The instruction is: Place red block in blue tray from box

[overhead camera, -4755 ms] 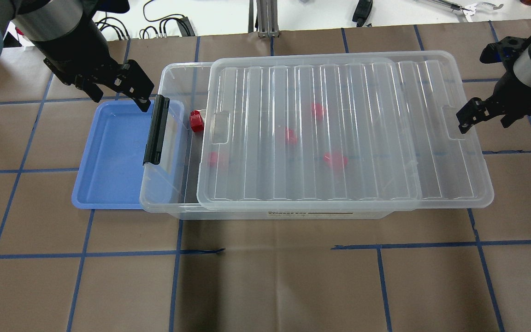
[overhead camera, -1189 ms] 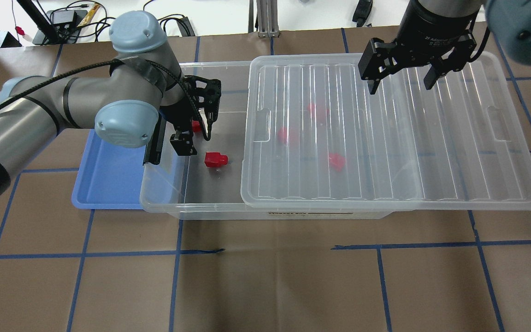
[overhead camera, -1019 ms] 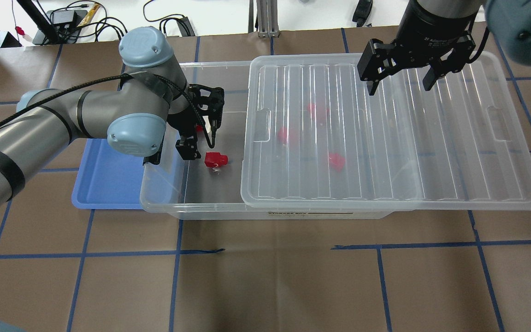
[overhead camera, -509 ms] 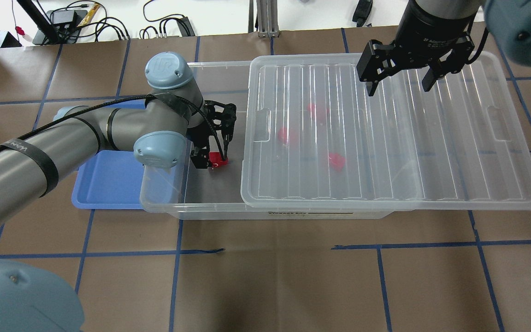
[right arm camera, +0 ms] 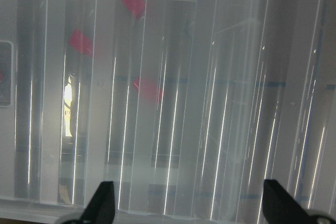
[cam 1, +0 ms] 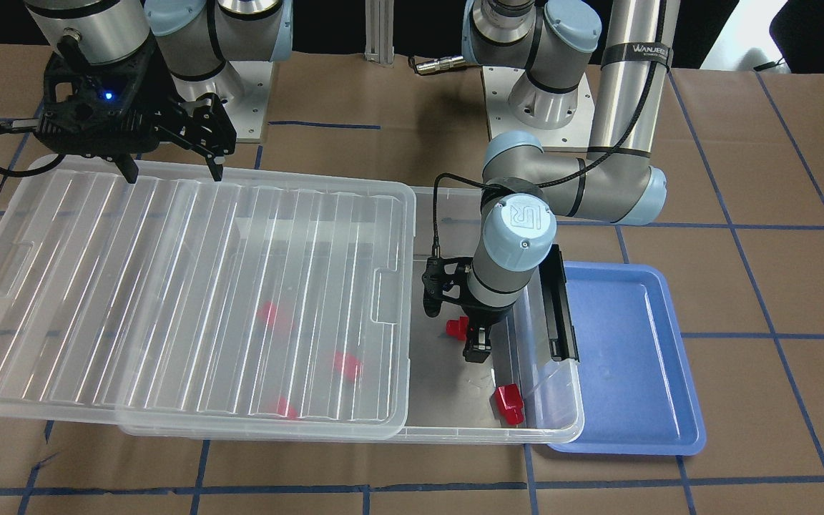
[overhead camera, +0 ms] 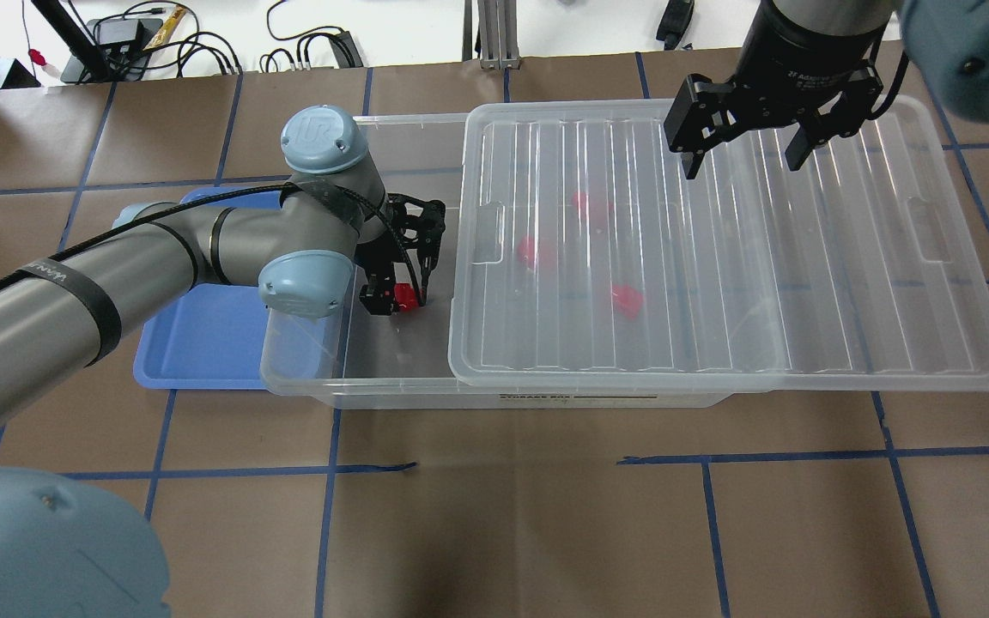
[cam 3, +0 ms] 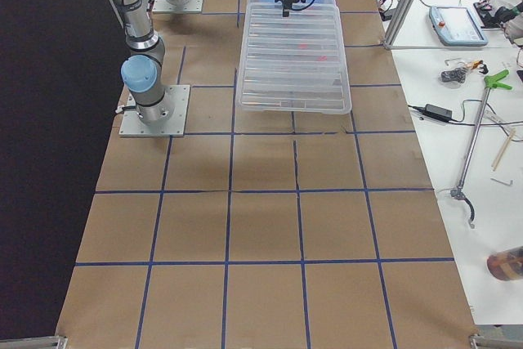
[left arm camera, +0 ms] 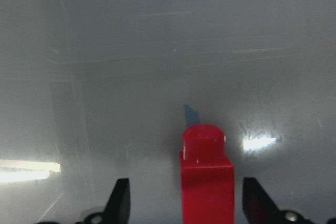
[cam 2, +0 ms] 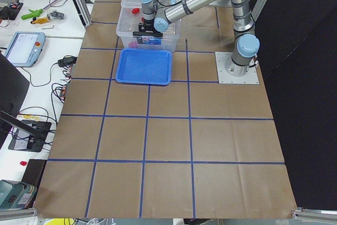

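My left gripper (overhead camera: 398,292) is open and down inside the uncovered end of the clear box (overhead camera: 348,384). Its fingers stand on either side of a red block (overhead camera: 409,297) on the box floor, with gaps on both sides in the left wrist view (left arm camera: 207,177). A second red block (cam 1: 508,402) lies in the open end near the black latch (cam 1: 558,300). Three more red blocks (overhead camera: 626,300) show blurred under the clear lid (overhead camera: 803,283). The blue tray (overhead camera: 194,343) lies just beyond the latch end. My right gripper (overhead camera: 743,163) is open over the lid's far edge.
The lid is slid off to the right and overhangs the box's end. The tray is partly under my left arm (overhead camera: 160,249). Cables and tools lie on the white bench (overhead camera: 306,34) past the table's far edge.
The lid has slid right since the oldest frame, uncovering one more block. Over the last second my left gripper moved right and down to straddle one block. The right gripper has risen and moved sideways since the oldest frame.
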{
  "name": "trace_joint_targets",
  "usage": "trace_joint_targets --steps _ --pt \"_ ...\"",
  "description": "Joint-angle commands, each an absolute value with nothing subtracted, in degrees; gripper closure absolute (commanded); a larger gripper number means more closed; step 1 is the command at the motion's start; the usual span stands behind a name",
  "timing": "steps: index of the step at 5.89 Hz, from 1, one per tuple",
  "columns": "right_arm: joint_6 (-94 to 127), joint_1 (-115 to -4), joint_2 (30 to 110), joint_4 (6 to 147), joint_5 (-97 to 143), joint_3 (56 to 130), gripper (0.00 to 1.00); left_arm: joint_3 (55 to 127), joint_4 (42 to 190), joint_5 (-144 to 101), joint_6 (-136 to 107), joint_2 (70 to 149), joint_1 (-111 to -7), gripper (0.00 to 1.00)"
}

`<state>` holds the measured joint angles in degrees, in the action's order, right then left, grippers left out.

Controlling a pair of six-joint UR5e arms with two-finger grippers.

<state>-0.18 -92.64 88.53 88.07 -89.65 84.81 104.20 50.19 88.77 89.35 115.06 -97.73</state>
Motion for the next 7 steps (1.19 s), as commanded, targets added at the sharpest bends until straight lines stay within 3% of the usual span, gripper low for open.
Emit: trace_joint_targets --steps 1,3,7 --pt "-0.2 -92.6 88.5 88.2 -89.6 85.1 0.00 104.2 50.7 88.9 90.2 115.0 -97.6 0.79" --pt "-0.2 -92.7 88.5 88.5 -89.6 85.1 0.00 102.8 52.0 89.0 89.9 114.1 -97.6 0.87" --pt "0.3 -92.6 88.5 88.3 -90.3 85.0 0.00 89.9 74.9 89.0 89.0 105.7 -97.7 0.87"
